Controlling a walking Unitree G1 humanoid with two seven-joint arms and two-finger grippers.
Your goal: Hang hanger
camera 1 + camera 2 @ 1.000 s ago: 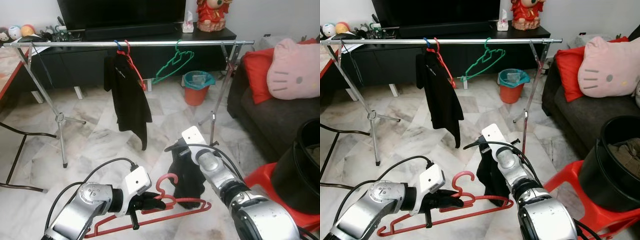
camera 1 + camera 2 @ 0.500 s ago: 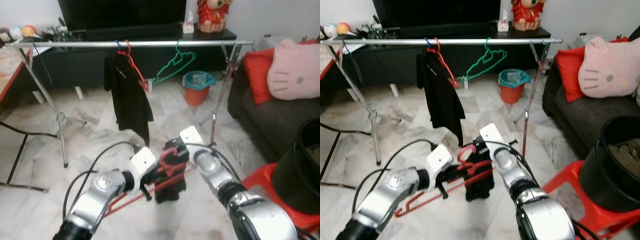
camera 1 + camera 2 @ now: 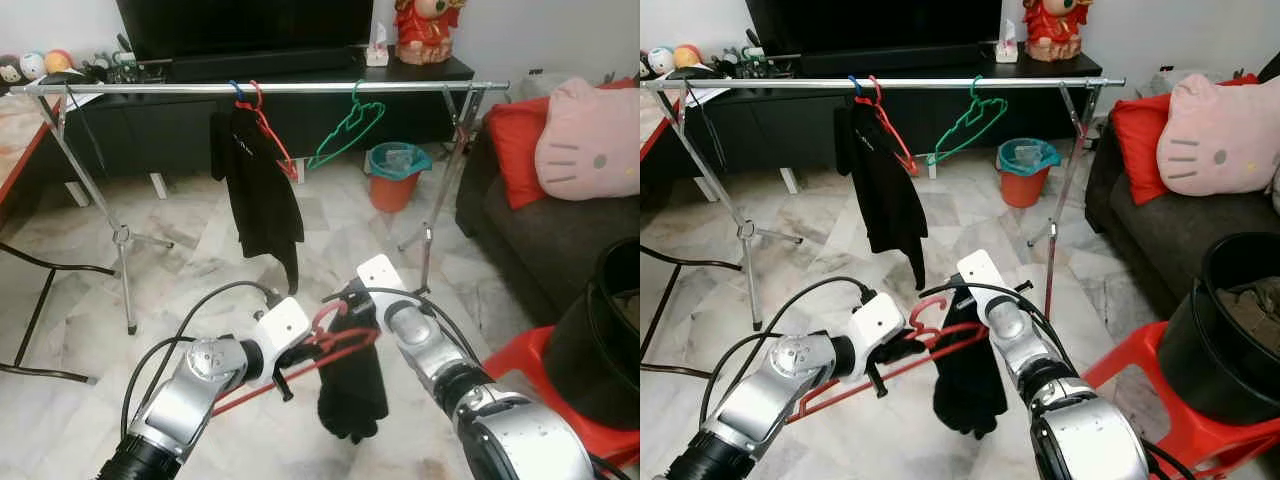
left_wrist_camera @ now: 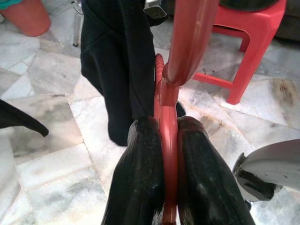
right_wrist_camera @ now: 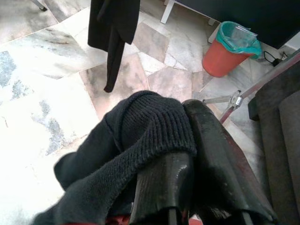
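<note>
Left eye view shows the left end effector (image 3: pixel 300 350) clamped on the neck of a red plastic hanger (image 3: pixel 290 365), held low in front of the robot above the marble floor (image 3: pixel 200 270). Its two black fingers (image 4: pixel 140 178) pinch the red stem between them. Behind the hanger's right end hangs a black knitted garment (image 3: pixel 350 390). Further right, the right end effector (image 3: pixel 350 310) grips a bunched fold of that garment at the top. Beyond them stands the long silver clothes rail (image 3: pixel 300 88), which carries a dark shirt on a blue hanger, another red hanger (image 3: pixel 262 125) and an empty green hanger (image 3: pixel 345 125). By my reading, the garment is not yet loaded, and the hanger is well apart from the rail; lifting and hooking it remain.
</note>
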